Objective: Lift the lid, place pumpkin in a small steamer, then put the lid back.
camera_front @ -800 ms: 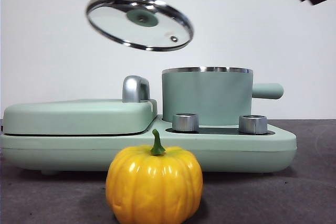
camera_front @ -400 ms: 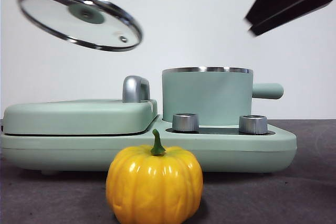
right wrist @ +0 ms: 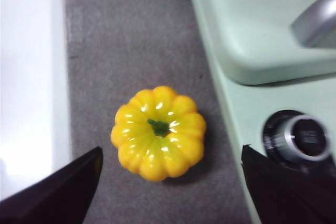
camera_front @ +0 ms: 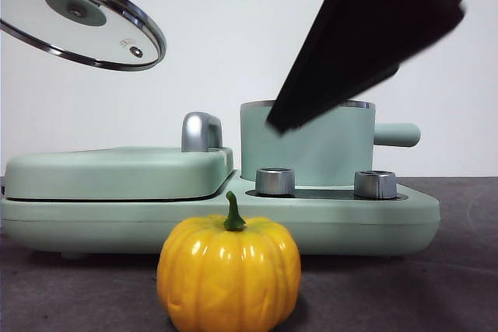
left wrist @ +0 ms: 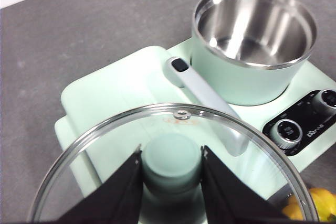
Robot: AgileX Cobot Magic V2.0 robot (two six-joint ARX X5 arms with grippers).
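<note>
At the far left of the front view the round glass lid with a shiny steel rim hangs tilted in the air, high above the wide flat mint-green griddle cover; the left gripper holds it from above, its two black jaws clamped on either side of the lid's small mint-green knob. Below lies the long mint-green appliance base, resting on the dark grey tabletop, with the griddle cover's curved chrome handle standing near its middle. In front of the base, apart from it on the table, sits the glossy yellow-orange ribbed toy pumpkin with a short green stem, upright and untouched. Right of the chrome handle stands the mint-green cylindrical small steamer with a steel rim, uncovered; the left wrist view shows its bare steel inside. Two silver knobs sit on the base in front of it, and its stubby side handle points right. The right gripper comes in dark and blurred from the upper right, crossing in front of the steamer's rim; its jaws stand wide apart, holding nothing, with the pumpkin between them in its wrist view.
</note>
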